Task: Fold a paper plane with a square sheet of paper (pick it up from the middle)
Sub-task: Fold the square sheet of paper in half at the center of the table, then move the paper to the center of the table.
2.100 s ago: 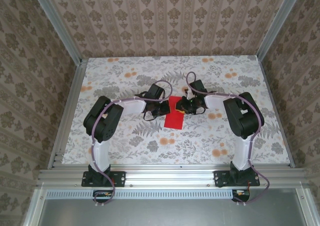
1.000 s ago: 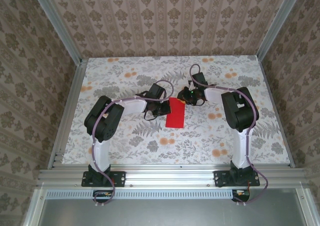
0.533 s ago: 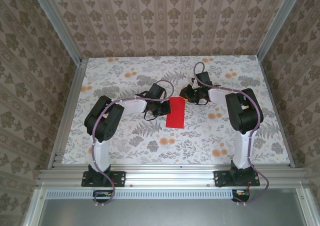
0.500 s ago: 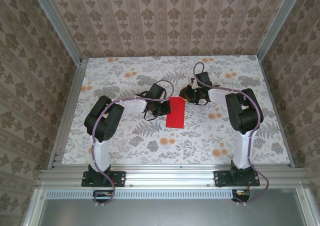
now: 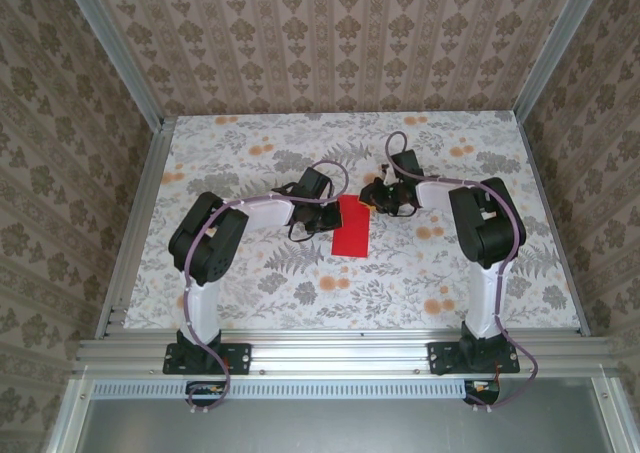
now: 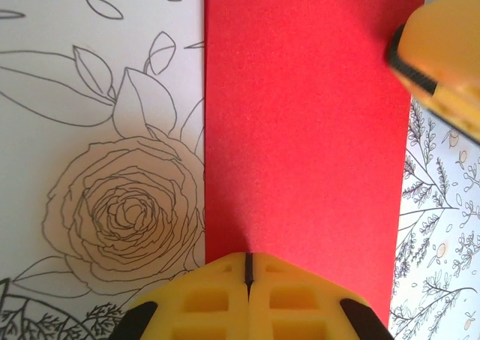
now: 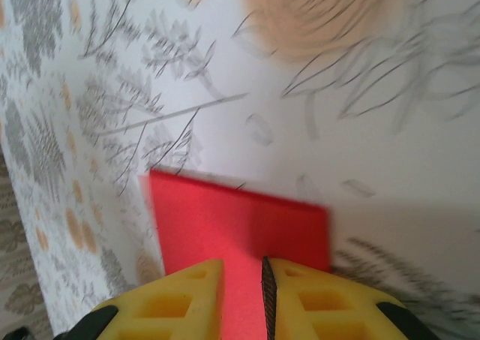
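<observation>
Creasing looks like the step in hand. On the floral-printed table top (image 5: 250, 273), at the centre of the overhead frame, the thin bright red sheet of paper (image 5: 352, 229) lies flat as a narrow rectangle rather than a square. A first fold in half therefore seems made, and no nose or wings are formed yet.

The black-and-white left arm (image 5: 205, 238) reaches in from the lower left and the matching right arm (image 5: 485, 228) from the lower right, meeting at the sheet. The left gripper (image 5: 322, 218) sits at the paper's left long edge. In its wrist view its yellow fingers (image 6: 217, 295) are pressed together at bottom centre, tips on the red surface (image 6: 300, 130), apparently pinning it. The right gripper (image 5: 383, 195) is at the sheet's upper right corner. In its own view its fingers (image 7: 180, 299) leave only a thin slit, standing over the paper's edge (image 7: 240, 224).

The next move probably calls for lifting a top corner toward the centre line while the sheet stays pinned; paper this thin could slide or buckle.

The right wrist view is blurred, but that gripper is not pinching the sheet. Which long edge is the crease is hard to make out, and both sets of fingers hide the paper beneath them.
</observation>
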